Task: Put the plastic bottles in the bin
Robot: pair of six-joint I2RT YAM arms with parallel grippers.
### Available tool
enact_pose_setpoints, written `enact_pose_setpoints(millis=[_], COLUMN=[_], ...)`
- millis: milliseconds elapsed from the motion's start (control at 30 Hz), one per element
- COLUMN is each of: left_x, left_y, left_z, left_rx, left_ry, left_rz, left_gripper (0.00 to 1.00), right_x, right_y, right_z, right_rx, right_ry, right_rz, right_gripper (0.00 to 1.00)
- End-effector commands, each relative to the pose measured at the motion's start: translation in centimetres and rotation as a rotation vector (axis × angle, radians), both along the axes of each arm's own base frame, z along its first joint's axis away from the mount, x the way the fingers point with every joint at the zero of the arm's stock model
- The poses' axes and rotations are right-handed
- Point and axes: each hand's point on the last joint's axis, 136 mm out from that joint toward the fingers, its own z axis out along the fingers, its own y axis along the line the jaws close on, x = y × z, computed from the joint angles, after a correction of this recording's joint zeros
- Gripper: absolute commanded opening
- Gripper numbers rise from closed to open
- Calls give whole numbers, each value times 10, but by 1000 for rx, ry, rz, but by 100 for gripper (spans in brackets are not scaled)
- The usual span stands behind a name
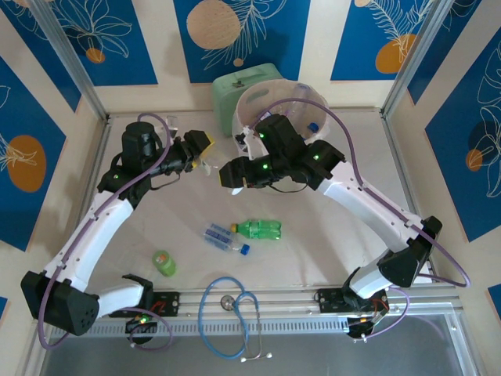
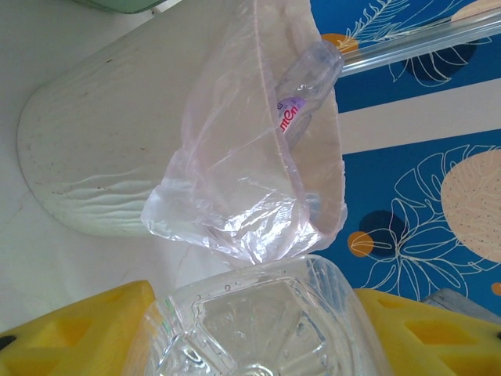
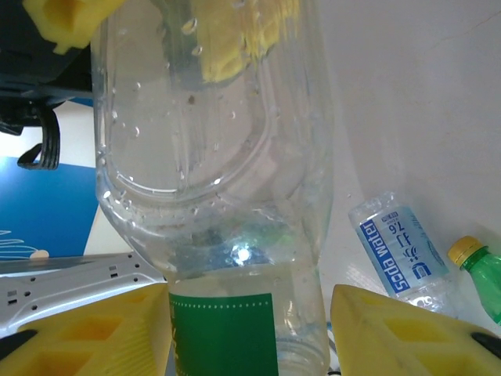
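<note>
Clear plastic bottle with a green label runs between the two grippers, above the table. The right gripper has its yellow fingers close on either side of the label. One finger touches it, but I cannot tell whether the other presses or only stands just beside. At the far end of the clear plastic bottle, the left gripper pinches the see-through body between its own yellow fingers. From above, the two grippers face each other in mid-table with the bottle spanning the small gap between them.

Below the right gripper a soda-water bottle with a blue label lies on the table. A green bottle with a yellow cap lies just beside it. A small green bottle sits apart from these, nearer the left arm's base. A blue stethoscope is coiled at the near edge.

Beyond the left gripper's fingers stands the bin, its plastic bag draped loosely over the rim. Another bottle, clear with pink lettering, lies inside the bag. From above, the bin is at the far side of the table, behind the right arm, with a mint-green box just beside it.
</note>
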Motion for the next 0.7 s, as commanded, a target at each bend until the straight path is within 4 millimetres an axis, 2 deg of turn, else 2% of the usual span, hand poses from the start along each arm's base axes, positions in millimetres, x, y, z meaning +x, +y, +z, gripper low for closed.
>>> enact_pose_setpoints(millis=[0, 133, 233, 333, 467, 567, 667], left_x=[0, 2, 3, 4, 2, -3, -10], left_y=[2, 2, 7, 18, 39, 50, 53], left_z=[24, 22, 20, 26, 35, 36, 27], left_rx=[-22, -12, 19, 97, 220, 282, 297], left_ry=[-76, -74, -81, -118, -151, -162, -152], left_rz=[6, 12, 37, 77, 143, 175, 170], left_gripper=[59, 62, 84, 100, 100, 100, 100], right_x=[-5, -5, -4, -1, 13, 35, 62], right_y=[4, 2, 1, -4, -18, -37, -59], right_z=[3, 8, 12, 17, 30, 43, 56], right_rx=[12, 19, 25, 22, 13, -14, -38], right_ry=[9, -2, -19, -42, -95, -152, -199], right_rz=[21, 16, 9, -18, -89, -192, -307], right_gripper=[49, 40, 33, 31, 30, 31, 30])
